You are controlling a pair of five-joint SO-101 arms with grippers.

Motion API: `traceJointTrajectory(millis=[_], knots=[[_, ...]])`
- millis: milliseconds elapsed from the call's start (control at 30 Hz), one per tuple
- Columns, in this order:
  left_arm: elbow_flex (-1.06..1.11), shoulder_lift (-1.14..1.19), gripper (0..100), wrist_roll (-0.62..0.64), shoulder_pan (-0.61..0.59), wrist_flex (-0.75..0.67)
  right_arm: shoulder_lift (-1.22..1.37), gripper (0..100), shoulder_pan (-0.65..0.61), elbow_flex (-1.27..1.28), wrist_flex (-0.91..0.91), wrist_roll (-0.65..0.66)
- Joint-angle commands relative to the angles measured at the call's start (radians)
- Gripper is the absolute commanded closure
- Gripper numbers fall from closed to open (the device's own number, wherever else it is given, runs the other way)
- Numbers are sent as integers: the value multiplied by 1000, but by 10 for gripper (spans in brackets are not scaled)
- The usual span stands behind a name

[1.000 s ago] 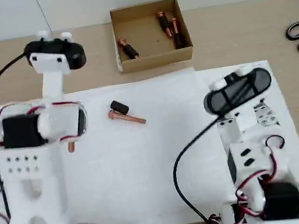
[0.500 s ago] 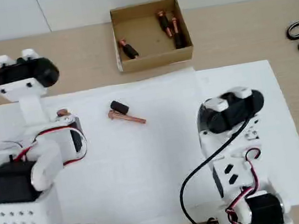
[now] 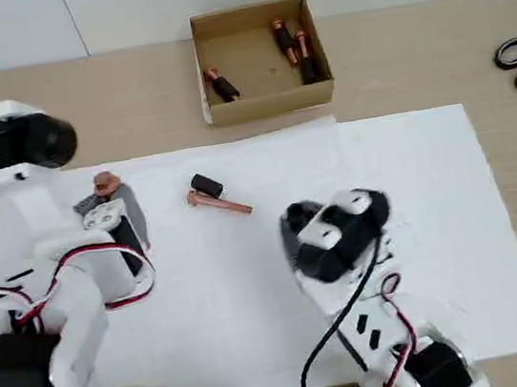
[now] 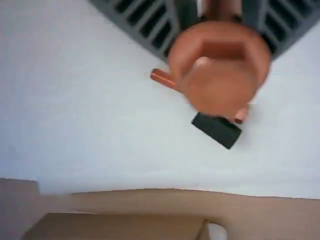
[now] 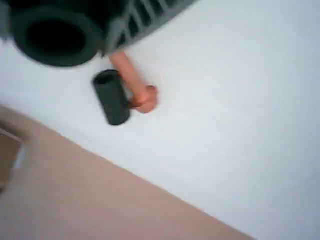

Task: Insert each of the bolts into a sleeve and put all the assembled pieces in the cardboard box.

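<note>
Copper bolt (image 4: 220, 65), black sleeve (image 5: 55, 35), white paper (image 3: 429, 170), brown cardboard box (image 3: 270, 105), tan table (image 3: 411, 47).

The bolt (image 3: 220, 202) is smooth metal of copper colour with a soft shine. The sleeve (image 3: 206, 184) looks like matt black plastic or rubber. The box (image 3: 270, 105) is plain brown cardboard, matt. The sheet (image 3: 427, 160) is white matt paper, the table (image 3: 411, 47) is smooth pale wood, and the arms (image 3: 33, 201) are glossy white plastic.
</note>
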Motion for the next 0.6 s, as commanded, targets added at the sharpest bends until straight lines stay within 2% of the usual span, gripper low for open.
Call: traceJointTrajectory(millis=[0, 100, 267, 567], knots=[[-1, -14, 994, 6, 81, -44, -10, 995, -65, 37, -54, -11], [31, -14, 994, 6, 114, -100, -10, 995, -79, 75, -67, -25], [127, -21, 994, 6, 215, -233, -10, 995, -88, 129, -79, -164], [246, -21, 994, 21, 325, -423, -10, 995, -87, 189, -120, -173]])
